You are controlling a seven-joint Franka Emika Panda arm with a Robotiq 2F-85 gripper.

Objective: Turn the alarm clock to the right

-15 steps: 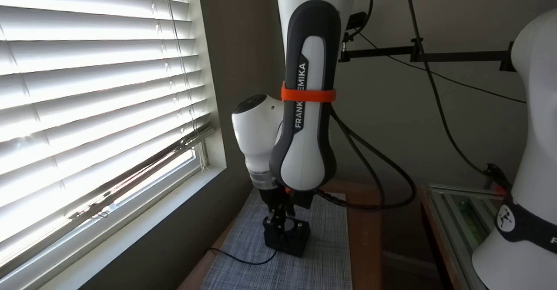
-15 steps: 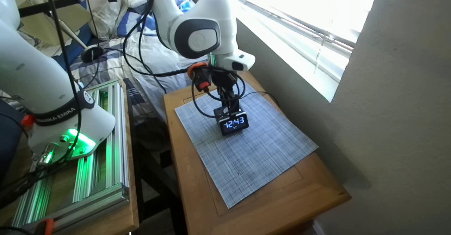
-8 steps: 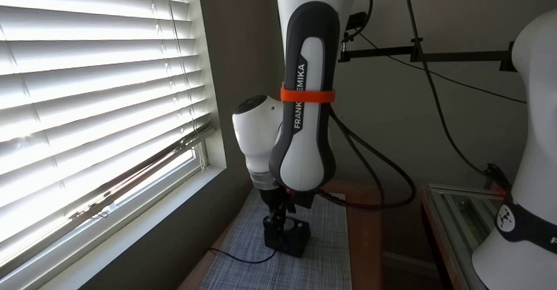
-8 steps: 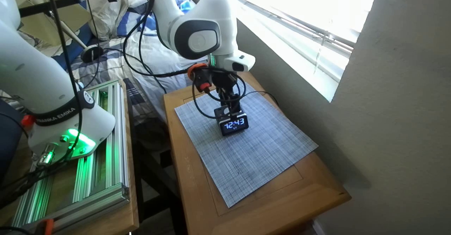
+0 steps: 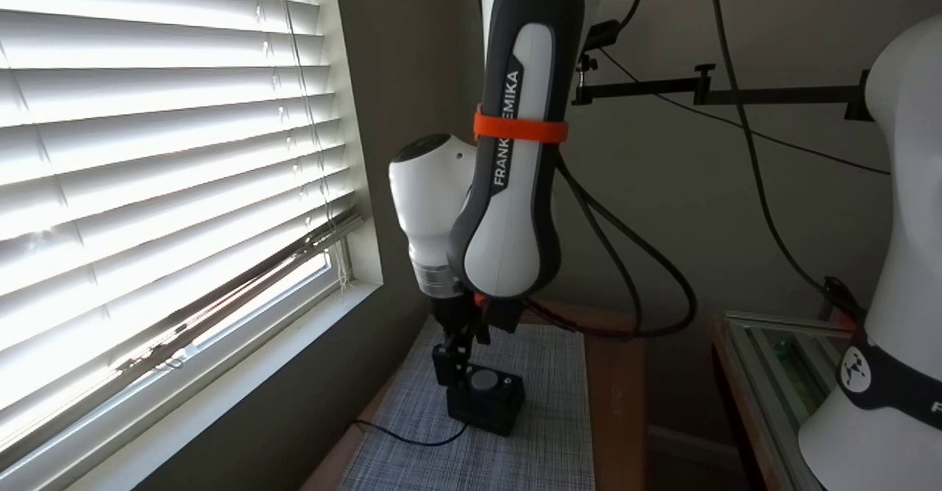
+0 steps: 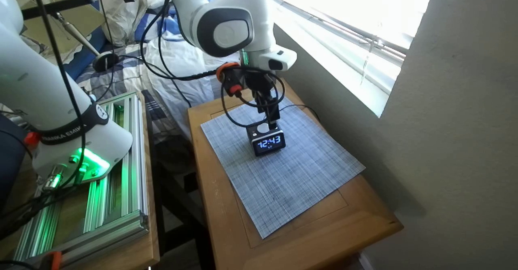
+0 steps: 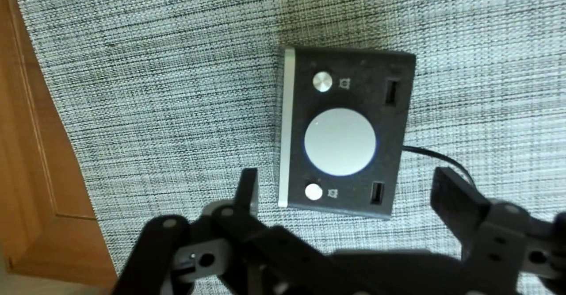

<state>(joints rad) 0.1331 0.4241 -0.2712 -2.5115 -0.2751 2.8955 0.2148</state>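
The jaws stand wide apart. In the wrist view, the near end of the alarm clock (image 7: 347,136) appears between them, with a gap at each side. The alarm clock rests upright on a mat (image 7: 177,109) on the bench (image 6: 222,213).

The Franka Emika Panda arm (image 5: 508,248) is hanging steeply; its Robotiq gripper (image 7: 346,175) is pointing down, fingers (image 7: 247,189) standing wide apart.
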